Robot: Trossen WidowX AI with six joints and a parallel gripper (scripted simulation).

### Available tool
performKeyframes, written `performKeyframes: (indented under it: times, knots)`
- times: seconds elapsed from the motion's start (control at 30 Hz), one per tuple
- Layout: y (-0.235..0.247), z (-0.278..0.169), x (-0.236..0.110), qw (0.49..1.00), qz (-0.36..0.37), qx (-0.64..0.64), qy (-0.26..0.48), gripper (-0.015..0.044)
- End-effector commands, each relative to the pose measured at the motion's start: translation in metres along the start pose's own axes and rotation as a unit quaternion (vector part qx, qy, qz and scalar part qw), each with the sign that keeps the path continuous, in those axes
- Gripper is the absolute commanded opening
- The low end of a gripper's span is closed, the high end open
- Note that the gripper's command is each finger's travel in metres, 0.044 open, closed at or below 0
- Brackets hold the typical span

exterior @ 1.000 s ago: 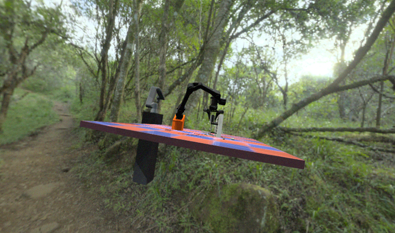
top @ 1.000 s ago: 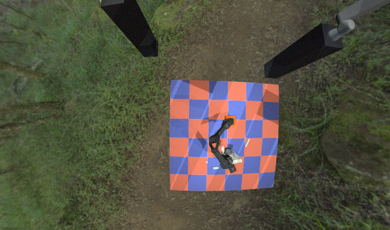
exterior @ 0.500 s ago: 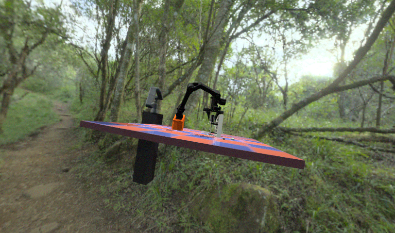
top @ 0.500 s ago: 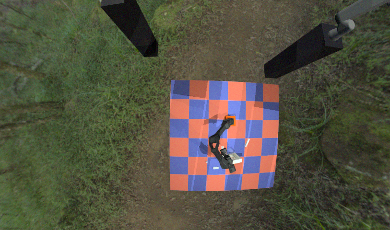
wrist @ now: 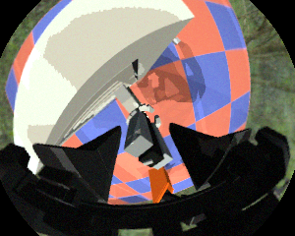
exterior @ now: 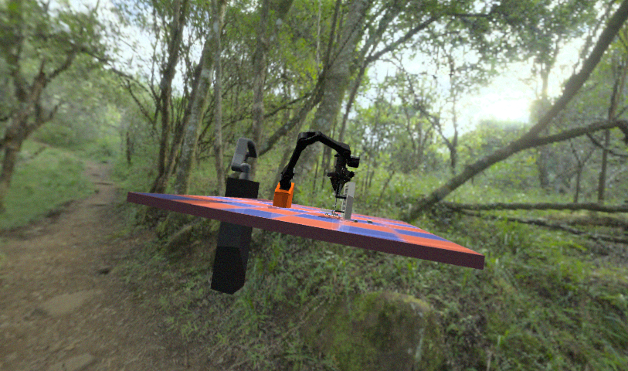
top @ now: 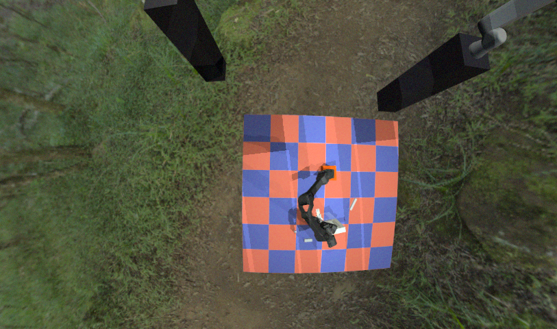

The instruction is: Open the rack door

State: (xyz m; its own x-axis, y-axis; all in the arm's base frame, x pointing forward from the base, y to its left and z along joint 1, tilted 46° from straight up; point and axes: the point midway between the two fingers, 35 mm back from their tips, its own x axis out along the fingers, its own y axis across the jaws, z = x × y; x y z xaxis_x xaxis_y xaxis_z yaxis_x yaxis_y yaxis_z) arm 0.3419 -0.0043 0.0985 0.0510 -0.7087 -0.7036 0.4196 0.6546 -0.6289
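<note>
The black WidowX arm rises from an orange base block and bends down toward the pale rack on the checkered table. Its parallel-jaw gripper points downward just beside the rack's tall face, and its fingers stand apart, open, gripping nothing.

In the wrist view, a dark, grey-ended bar that appears to be the door handle lies between the two fingers, with space visible on either side. Its long axis runs steeply down that picture, leaning slightly rightward toward its lower end, and the blunt grey end faces the camera. How far the handle is turned, and the door's angle, cannot be told.

From above, a slim white bar lies aslant, well apart from the gripper; a small pale block lies nearer.
</note>
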Motion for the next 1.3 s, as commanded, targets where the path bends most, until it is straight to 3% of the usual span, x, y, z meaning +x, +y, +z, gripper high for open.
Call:
performKeyframes:
  times: [0.0, 0.3, 0.6, 0.93, 1.27]
  knots:
    - [0.0002, 0.0001, 0.0003, 0.996, 0.0, -0.091, 0.0, 0.0297]
    - [0.0002, 0.0001, 0.0003, 0.951, 0.0, -0.309, 0.0, 0.0297]
    - [0.0003, 0.0001, 0.0003, 0.859, 0.0, -0.511, 0.0, 0.0297]
    - [0.0004, 0.0, 0.0003, 0.708, 0.0, -0.707, 0.0, 0.0297]
    - [0.0005, 0.0, 0.0003, 0.513, 0.0, -0.859, 0.0, 0.0297]
